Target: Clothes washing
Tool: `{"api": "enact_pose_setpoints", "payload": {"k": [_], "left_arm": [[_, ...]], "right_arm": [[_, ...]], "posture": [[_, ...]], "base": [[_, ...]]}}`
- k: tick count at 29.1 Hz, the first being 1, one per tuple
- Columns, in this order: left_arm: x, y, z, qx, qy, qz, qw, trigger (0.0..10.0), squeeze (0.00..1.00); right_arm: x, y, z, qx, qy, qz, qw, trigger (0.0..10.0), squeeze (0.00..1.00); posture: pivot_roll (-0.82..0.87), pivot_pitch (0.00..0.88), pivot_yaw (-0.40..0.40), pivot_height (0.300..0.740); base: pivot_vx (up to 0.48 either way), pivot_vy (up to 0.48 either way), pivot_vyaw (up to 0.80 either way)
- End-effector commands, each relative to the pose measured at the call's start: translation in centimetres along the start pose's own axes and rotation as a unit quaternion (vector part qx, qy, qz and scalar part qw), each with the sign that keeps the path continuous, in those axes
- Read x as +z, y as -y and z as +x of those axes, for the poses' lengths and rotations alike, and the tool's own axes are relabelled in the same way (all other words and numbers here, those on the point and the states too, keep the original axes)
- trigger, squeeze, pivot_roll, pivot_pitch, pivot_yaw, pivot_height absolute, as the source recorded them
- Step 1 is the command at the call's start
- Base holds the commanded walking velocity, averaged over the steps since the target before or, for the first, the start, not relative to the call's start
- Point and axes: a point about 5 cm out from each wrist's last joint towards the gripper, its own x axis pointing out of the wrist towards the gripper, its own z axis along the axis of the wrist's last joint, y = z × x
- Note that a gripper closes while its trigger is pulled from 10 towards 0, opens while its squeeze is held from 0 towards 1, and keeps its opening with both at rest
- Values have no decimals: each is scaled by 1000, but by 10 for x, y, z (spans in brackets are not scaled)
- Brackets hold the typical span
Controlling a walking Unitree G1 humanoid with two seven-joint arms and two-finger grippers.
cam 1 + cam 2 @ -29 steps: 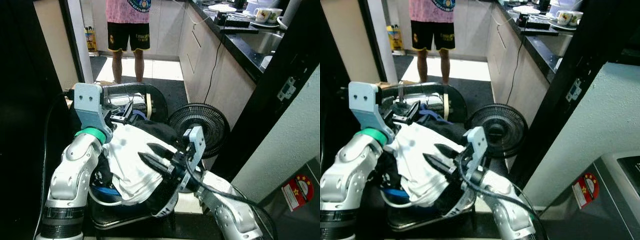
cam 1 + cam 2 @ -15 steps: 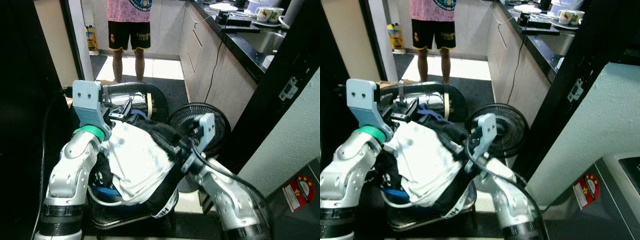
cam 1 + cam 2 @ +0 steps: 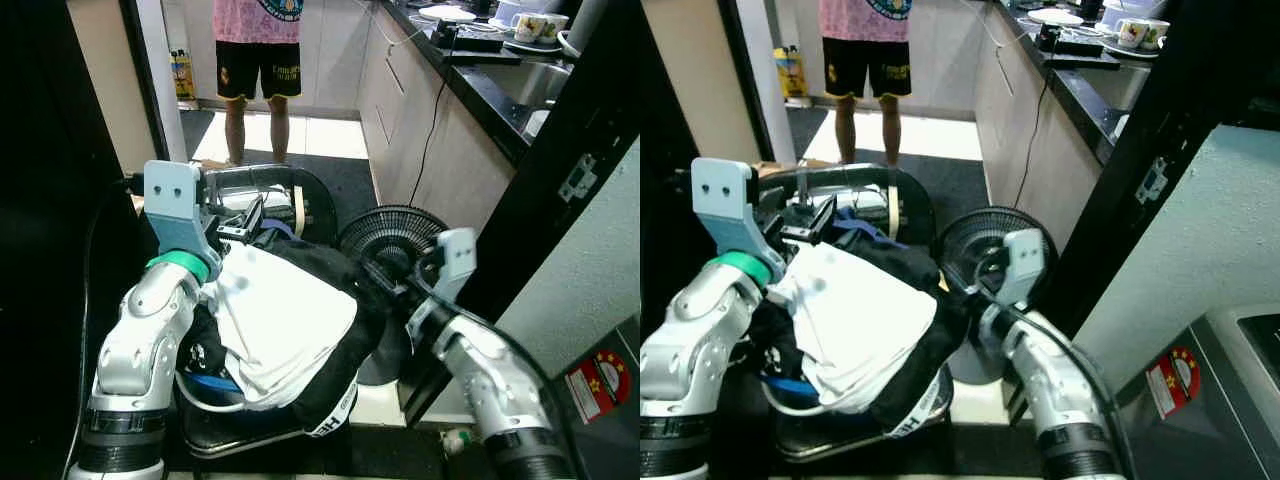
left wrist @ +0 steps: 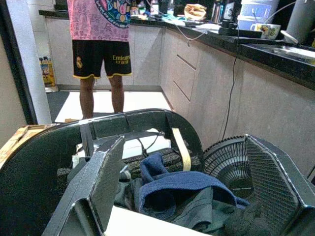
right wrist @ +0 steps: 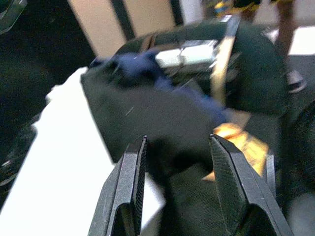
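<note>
A heap of laundry lies low in front of me, with a white garment on top. A black garment lies over and around it, and a blue garment sits behind. My right gripper is at the heap's right side, close to the fan. Its fingers are open and empty near the black garment, which stretches out to the right. My left gripper hovers open at the heap's back top, over the blue garment, holding nothing.
A black floor fan stands just right of the heap. A dark curved frame rises behind it. A person stands in the kitchen doorway beyond. A counter and a black post close the right side, beside a pale appliance.
My right gripper has left the white garment, gone across to the black one and moved right toward the fan. The left arm has stayed put.
</note>
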Motion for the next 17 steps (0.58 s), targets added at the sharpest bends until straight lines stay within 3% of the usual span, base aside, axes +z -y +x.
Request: {"api": "enact_pose_setpoints", "payload": {"k": [1,8,17], "left_arm": [[-3,4,-1,-5,-6,-4,1000,10000,0],[-4,4,-2,-7,-8,-5,1000,10000,0],[-4,4,-1,-8,-8,-7,1000,10000,0]], "right_arm": [[-8,-5,-2,6,-11,-1,1000,10000,0],[-20,-12,-3,21,-20,4,1000,10000,0],[-18,-10,-4,16,-11,10,1000,10000,0]], "posture": [[-11,112,-37,740],[-12,111,-35,740],[-13,111,-33,740]], "base": [[0,0,0],[0,0,0],[0,0,0]]}}
